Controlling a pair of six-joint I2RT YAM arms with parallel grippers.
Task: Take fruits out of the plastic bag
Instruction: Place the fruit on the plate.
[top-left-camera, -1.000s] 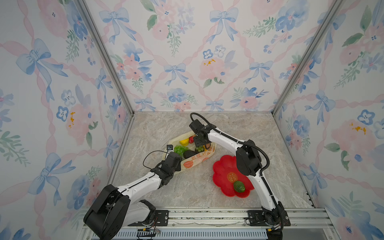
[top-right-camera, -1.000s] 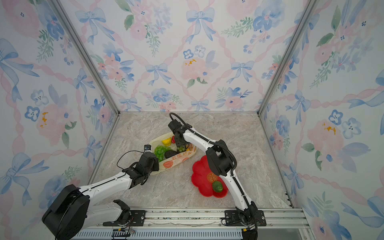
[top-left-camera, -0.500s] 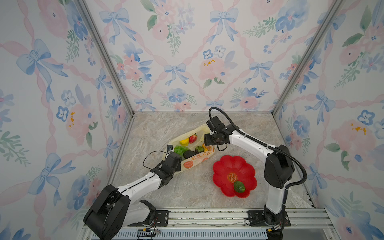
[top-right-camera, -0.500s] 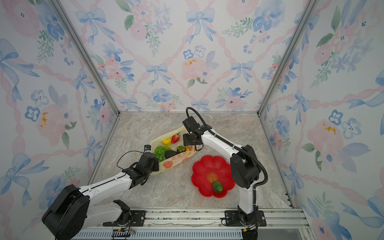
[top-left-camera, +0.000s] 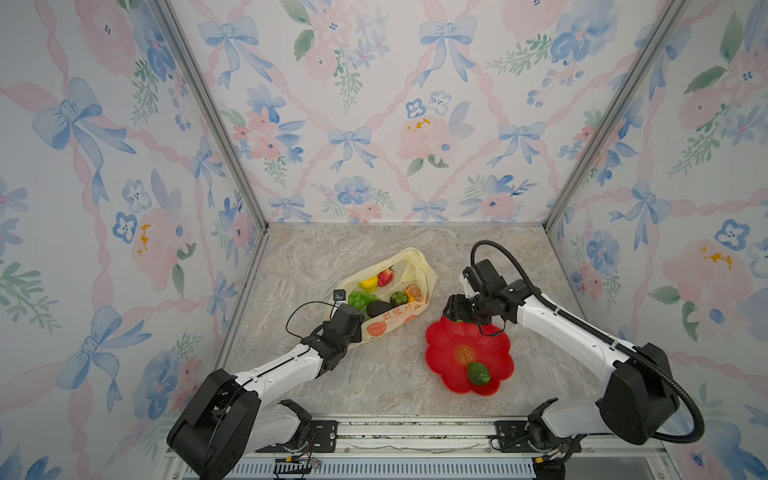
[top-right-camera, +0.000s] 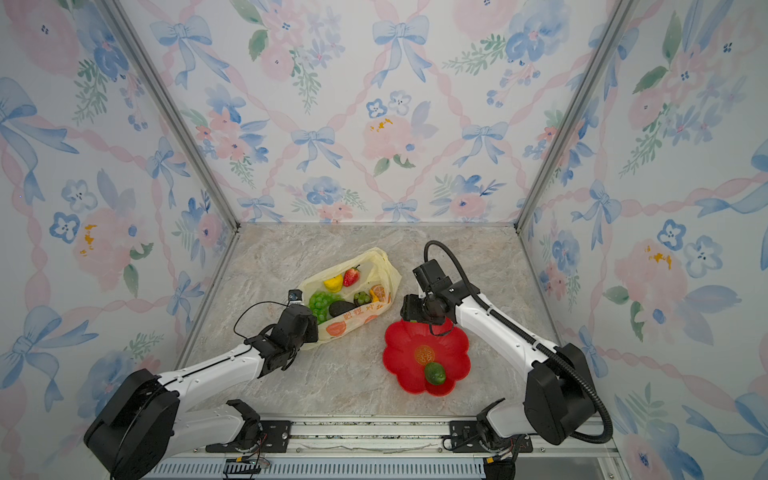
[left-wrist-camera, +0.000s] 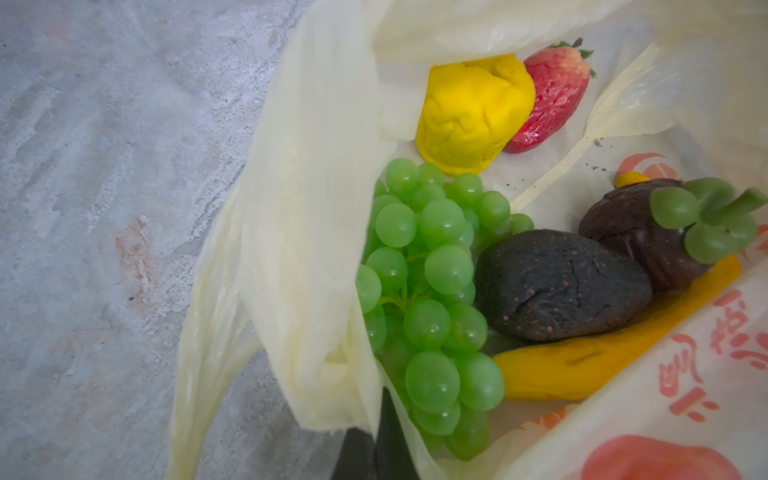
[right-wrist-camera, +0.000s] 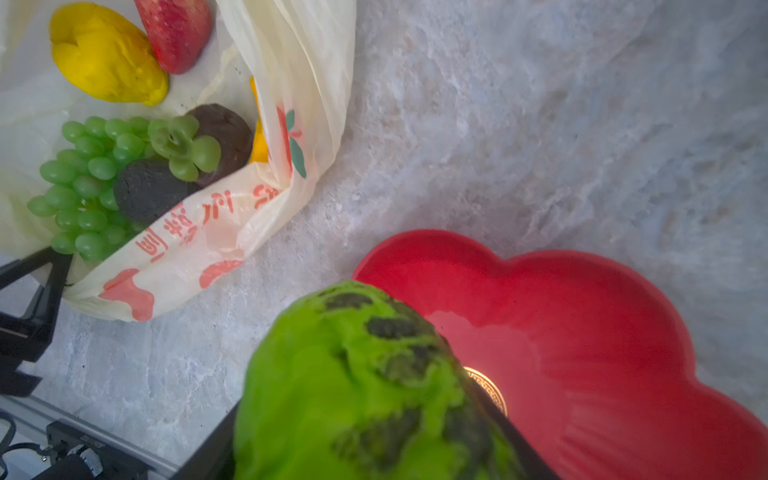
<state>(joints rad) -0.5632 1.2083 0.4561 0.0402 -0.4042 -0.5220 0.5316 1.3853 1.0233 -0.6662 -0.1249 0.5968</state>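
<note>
Centre-left, left gripper (top-left-camera: 352, 323) pinched shut on lower-left rim of plastic bag (top-left-camera: 419, 268), grapes (top-left-camera: 360, 298), avocado (top-left-camera: 377, 308), strawberry (top-left-camera: 385, 276) inside, bare marble strip (top-left-camera: 409, 347) between bag and red plate (top-left-camera: 449, 353), right gripper (top-left-camera: 457, 313) clasping bumpy green citrus (right-wrist-camera: 353, 374) over plate's upper edge, lime (top-left-camera: 478, 372) near its lower edge

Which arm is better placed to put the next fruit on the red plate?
Right: the right tool holds a bumpy green fruit over the edge of the red plate; the left tool is clamped on the bag.

The bag (left-wrist-camera: 316, 257) is seen as thin, crinkled, translucent plastic; the plate (right-wrist-camera: 582, 332) as glossy; the grapes (left-wrist-camera: 432, 257) as shiny; the avocado (left-wrist-camera: 557, 286) as matt and rough.
</note>
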